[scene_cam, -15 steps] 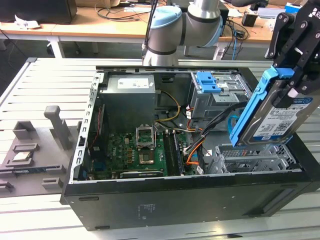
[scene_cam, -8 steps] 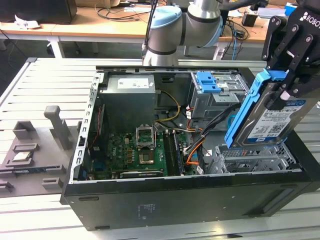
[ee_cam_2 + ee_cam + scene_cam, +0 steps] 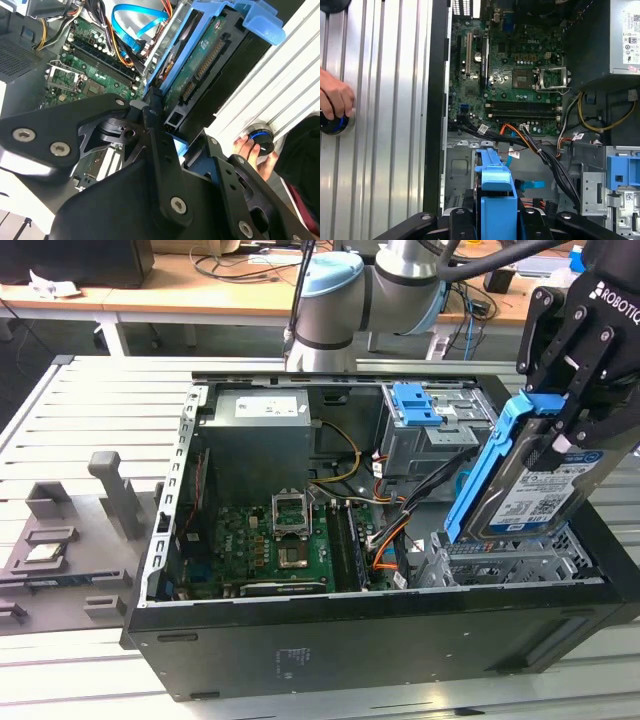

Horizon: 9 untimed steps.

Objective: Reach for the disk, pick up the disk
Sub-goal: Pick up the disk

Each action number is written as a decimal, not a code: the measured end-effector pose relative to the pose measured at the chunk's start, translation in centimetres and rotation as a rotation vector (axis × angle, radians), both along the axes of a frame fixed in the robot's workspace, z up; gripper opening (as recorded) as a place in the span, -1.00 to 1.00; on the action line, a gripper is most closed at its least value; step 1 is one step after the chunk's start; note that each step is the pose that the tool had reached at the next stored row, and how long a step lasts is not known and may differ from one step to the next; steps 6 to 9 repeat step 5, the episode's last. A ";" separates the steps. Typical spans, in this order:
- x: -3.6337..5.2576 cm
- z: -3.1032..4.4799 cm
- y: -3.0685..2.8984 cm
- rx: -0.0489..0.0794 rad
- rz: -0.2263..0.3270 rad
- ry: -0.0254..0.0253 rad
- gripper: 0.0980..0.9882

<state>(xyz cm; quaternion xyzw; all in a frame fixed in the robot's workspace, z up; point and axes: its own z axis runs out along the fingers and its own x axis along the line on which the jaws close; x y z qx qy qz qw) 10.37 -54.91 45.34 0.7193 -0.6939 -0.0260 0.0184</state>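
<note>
One gripper (image 3: 572, 425), black, is clamped on the disk (image 3: 535, 485) and holds it in the air above the open computer case (image 3: 300, 640), at the exterior view's right. The disk hangs tilted, label face toward the camera, with its blue side rail (image 3: 485, 475) running along the edge toward the exterior view's left. Its lower end sits just above the grey metal drive cage (image 3: 500, 560) at the case's near corner; contact with the cage cannot be judged. In the second wrist view the fingers (image 3: 155, 135) press the disk (image 3: 200, 65) from both sides, circuit-board face showing. In the first wrist view the blue rail (image 3: 495, 190) stands between the black finger links, above the case interior. Inside the case: green motherboard (image 3: 270, 540), grey power supply (image 3: 258, 430), a blue latch piece (image 3: 415, 405) on the upper bay. A person's hand (image 3: 335, 97) rests on a round blue-ringed knob (image 3: 334, 125) on the slatted metal table (image 3: 385, 100) beside the case.
</note>
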 end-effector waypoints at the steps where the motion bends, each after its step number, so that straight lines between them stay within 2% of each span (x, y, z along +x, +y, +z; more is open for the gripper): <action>1: 0.00 -0.01 0.00 0.000 0.000 0.0000 -0.40; 9: 0.00 -0.02 0.00 0.000 0.000 0.0000 -0.40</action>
